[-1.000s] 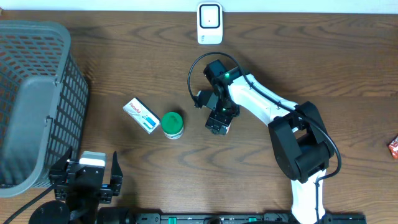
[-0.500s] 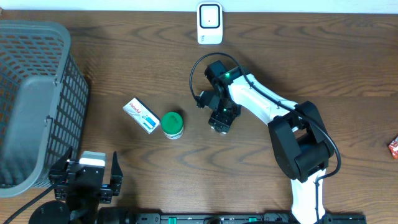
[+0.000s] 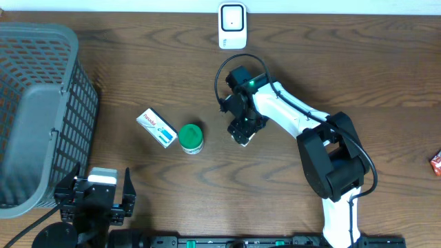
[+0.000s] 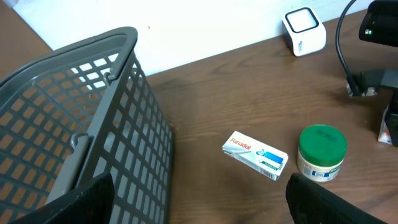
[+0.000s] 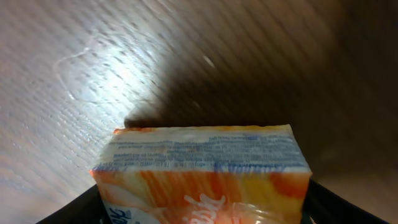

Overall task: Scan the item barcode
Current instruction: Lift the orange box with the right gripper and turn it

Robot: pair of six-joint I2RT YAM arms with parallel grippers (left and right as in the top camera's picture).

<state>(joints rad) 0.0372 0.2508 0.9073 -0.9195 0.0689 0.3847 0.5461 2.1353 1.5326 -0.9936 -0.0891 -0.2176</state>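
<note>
The item is an orange and yellow carton with fine blue print (image 5: 199, 168). My right gripper (image 5: 202, 202) is shut on it, a black finger pressed against each side. In the overhead view that gripper (image 3: 242, 129) points down at mid-table, and only a pale corner of the carton (image 3: 246, 140) shows under it. The white scanner (image 3: 232, 26) stands at the far edge, well beyond the gripper. No barcode shows on the carton's visible faces. My left gripper (image 3: 96, 200) rests open at the near left edge, its fingers (image 4: 74, 205) wide apart over bare wood.
A grey plastic basket (image 3: 34, 110) fills the left side. A white Panadol box (image 3: 156, 127) and a green-lidded jar (image 3: 191, 138) lie left of the right gripper. A small red packet (image 3: 435, 163) sits at the right edge.
The right gripper's jaws have closed onto the orange carton, and the gripper has shifted slightly toward the far side. The left arm has not moved.
</note>
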